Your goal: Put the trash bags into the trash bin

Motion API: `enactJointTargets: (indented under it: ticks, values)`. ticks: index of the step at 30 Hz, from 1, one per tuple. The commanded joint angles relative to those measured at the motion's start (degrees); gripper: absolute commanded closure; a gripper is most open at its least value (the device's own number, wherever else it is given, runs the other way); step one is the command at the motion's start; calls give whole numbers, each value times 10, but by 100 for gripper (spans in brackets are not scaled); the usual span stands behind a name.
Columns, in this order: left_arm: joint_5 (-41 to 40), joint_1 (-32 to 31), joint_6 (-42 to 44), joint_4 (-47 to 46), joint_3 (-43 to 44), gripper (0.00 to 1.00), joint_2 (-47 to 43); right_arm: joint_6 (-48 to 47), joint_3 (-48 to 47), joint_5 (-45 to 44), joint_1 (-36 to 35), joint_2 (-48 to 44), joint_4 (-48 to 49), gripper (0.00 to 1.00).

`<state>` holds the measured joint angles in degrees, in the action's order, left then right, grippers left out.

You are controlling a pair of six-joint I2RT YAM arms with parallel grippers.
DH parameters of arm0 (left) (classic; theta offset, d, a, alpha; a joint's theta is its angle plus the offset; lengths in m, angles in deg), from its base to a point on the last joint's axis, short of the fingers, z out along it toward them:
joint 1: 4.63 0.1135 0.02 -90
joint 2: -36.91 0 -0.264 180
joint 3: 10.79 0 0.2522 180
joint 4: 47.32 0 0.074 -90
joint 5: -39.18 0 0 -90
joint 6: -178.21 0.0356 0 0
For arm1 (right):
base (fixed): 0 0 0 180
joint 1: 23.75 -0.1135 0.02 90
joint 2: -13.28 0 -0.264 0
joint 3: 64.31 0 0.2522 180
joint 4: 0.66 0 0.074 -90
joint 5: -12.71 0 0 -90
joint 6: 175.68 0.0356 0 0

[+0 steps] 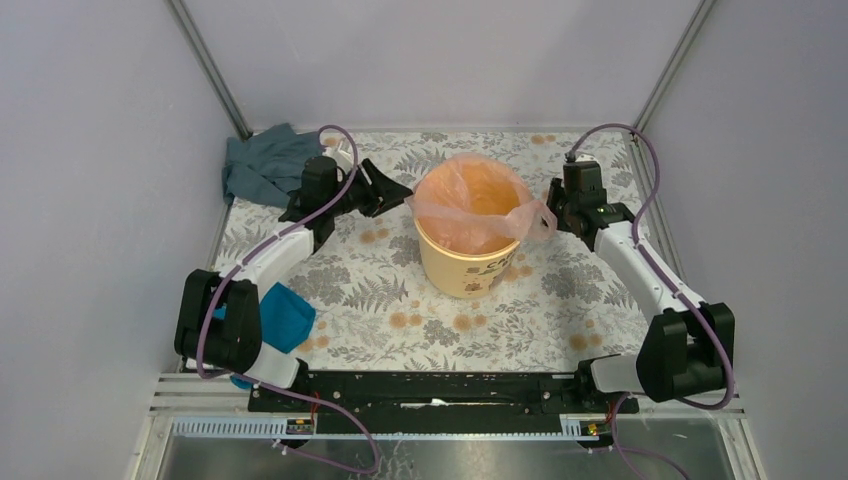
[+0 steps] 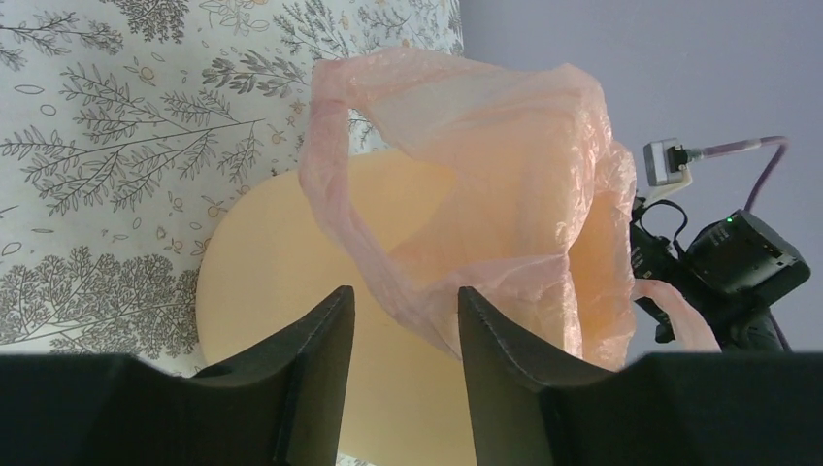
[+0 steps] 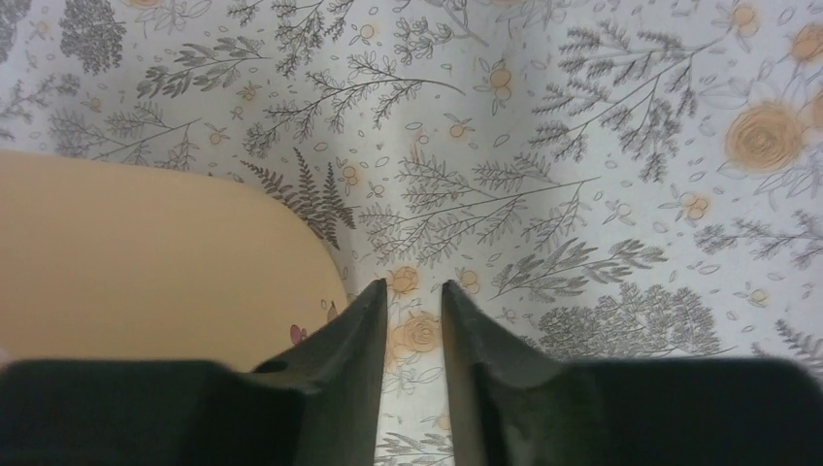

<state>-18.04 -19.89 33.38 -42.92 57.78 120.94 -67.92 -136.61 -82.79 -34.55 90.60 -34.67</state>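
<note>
At centre frame in the top view, the pink trash bag sits in the mouth of the yellow-orange trash bin, its wrinkled film lining the inside and spilling over the rolled rim, with one flap hanging off the right side. The bin stands upright on a tablecloth printed with grey ferns and orange flowers. Plain pale lilac walls close the table in on three sides, with metal posts in the back corners.

The left gripper is just left of the bin's rim; its wrist view shows the jaws partly apart, with the bag's edge dipping toward the gap but not pinched. The right gripper is just right of the rim, beside the hanging flap; its jaws stand at a narrow gap with only tablecloth showing between them.

A grey-blue cloth lies crumpled at upper left, and a teal cloth lies at lower left, partly under the left arm.
</note>
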Motion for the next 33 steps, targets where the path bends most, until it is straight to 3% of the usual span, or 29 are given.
enactJointTargets:
  ticks: [1, 3, 7, 11, 16, 18, 22, 24, 33]
  values:
    - [31, 2, -18, -70, 2, 55, 20, -13, -60, -12, 2, -38, -5, 50]
    - [41, 2, -30, -89, -2, 60, 24, -13, -92, -30, 2, -56, -42, 28]
    - [51, 2, -42, -101, -8, 76, 25, -7, -153, -87, 2, -84, -120, 1]
    - [57, 3, -46, -104, -20, 80, 11, -9, -220, -124, 2, -95, -176, 0]
    - [60, 2, -43, -100, -45, 80, -9, -17, -278, -91, 2, -97, -210, 0]
    - [63, 2, -42, -100, -55, 80, -15, -46, -299, -2, 2, -101, -214, 0]
    - [64, 2, -36, -91, -68, 80, -26, -101, -265, 332, -3, -150, -127, 0]
    - [65, 2, -33, -87, -68, 80, -27, -113, -264, 392, -19, -149, -119, 0]
    - [65, 2, -29, -78, -64, 81, -34, -241, -333, 328, -194, -58, -274, 4]
